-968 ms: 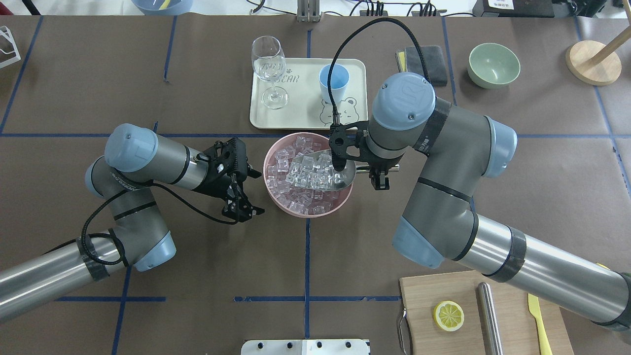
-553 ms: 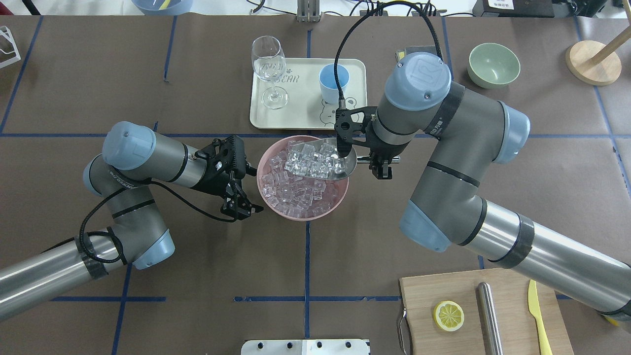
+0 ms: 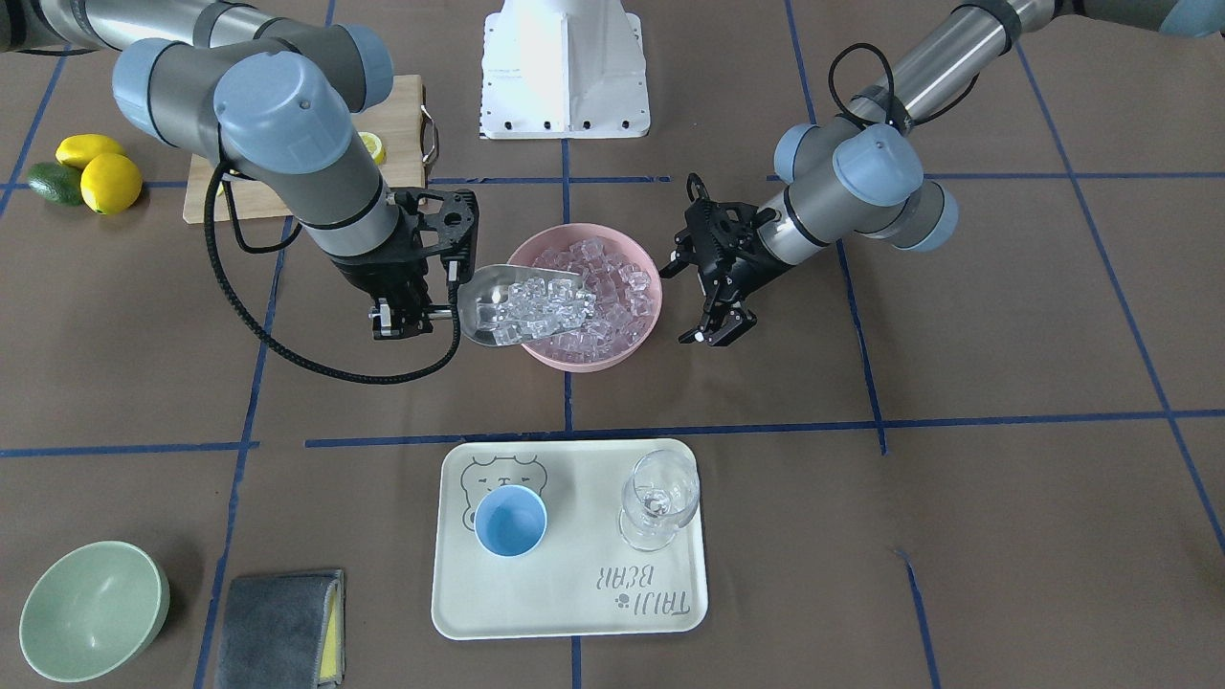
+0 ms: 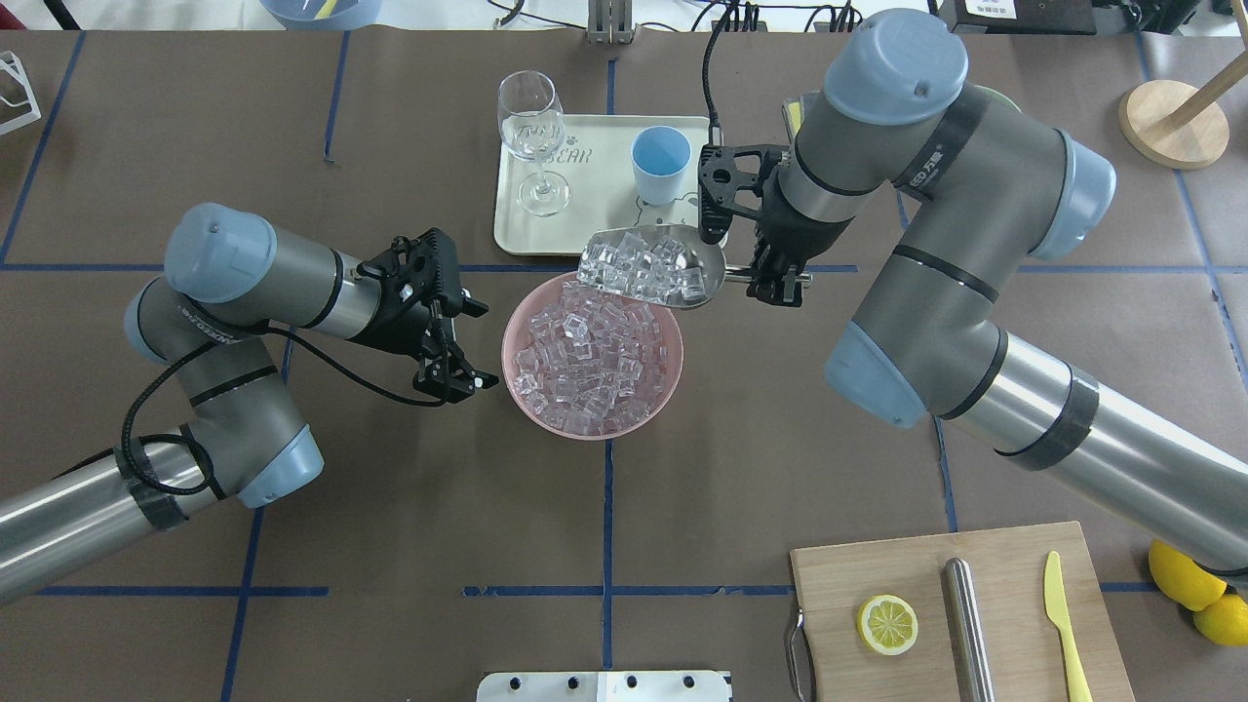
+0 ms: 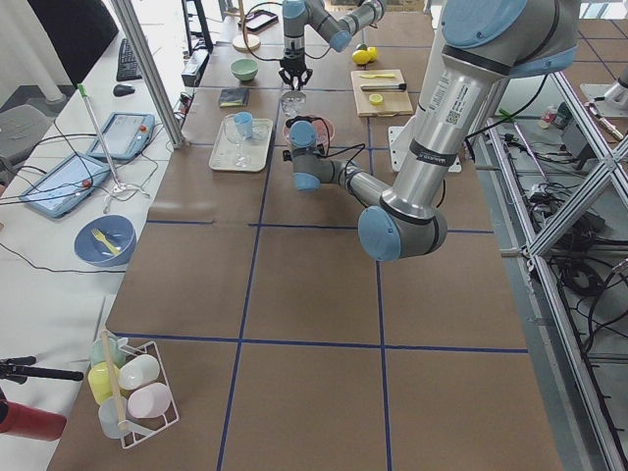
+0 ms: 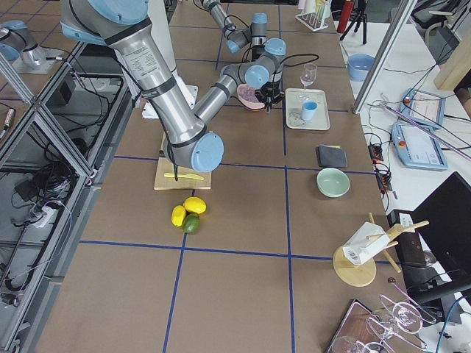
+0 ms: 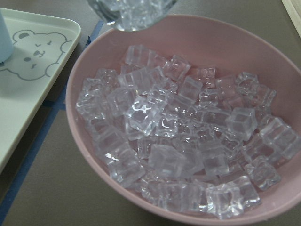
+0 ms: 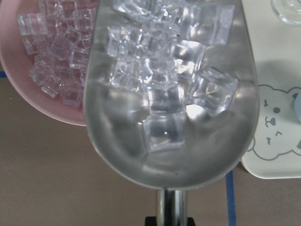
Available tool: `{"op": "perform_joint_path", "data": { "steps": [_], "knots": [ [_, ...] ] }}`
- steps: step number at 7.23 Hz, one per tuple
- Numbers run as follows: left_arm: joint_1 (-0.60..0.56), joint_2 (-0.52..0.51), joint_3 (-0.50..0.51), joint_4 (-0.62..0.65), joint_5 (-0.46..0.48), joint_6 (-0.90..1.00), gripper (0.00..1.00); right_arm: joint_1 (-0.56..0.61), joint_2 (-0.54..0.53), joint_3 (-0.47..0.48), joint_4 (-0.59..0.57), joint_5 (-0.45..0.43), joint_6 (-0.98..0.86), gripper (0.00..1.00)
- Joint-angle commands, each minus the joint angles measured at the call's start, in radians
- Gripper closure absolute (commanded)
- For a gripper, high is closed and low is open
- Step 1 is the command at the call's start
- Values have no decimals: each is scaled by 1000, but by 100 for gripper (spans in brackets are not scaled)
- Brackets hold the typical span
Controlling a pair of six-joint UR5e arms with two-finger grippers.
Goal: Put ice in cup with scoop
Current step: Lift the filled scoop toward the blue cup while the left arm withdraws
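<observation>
My right gripper [image 4: 777, 278] is shut on the thin handle of the steel scoop [image 4: 653, 265], which hangs heaped with ice [image 8: 164, 70] over the far rim of the pink bowl [image 4: 509, 336]. More ice [image 4: 595, 356] fills that bowl. The light-blue cup [image 4: 660, 161] stands empty on the cream tray [image 4: 517, 229], just beyond the scoop. From the front-facing view the scoop [image 3: 507, 306] overlaps the bowl's [image 3: 574, 359] edge, with the cup [image 3: 510, 520] well apart. My left gripper [image 4: 458, 375] is open beside the bowl, holding nothing.
A wine glass [image 4: 531, 127] shares the tray with the cup. A wooden board [image 4: 838, 585] at the near right carries a lemon half, a steel cylinder and a yellow knife. A green bowl [image 3: 91, 608] and a grey cloth [image 3: 278, 627] lie beyond the right arm.
My right arm has lifted the loaded scoop out of the bowl and carried it toward the tray. The left gripper has drawn back to the left a little.
</observation>
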Motion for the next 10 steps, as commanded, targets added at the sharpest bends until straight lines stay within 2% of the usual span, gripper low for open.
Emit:
{"op": "perform_joint_path", "data": {
  "steps": [1,3,6,8,10],
  "knots": [
    [-65,63,-59,52,5,1,0,64,0,0,-1,43,63,100],
    [-130,95,-70,96,3,-2,0,115,-3,-3,-21,58,199,100],
    [-305,98,-102,361,-4,-2,0,201,-1,-17,-72,49,274,100],
    [-402,118,-109,401,-6,-5,0,192,28,-106,-61,35,385,100],
    [-511,105,-188,622,-7,-2,0,166,40,-141,-69,6,394,100]
  ]
}}
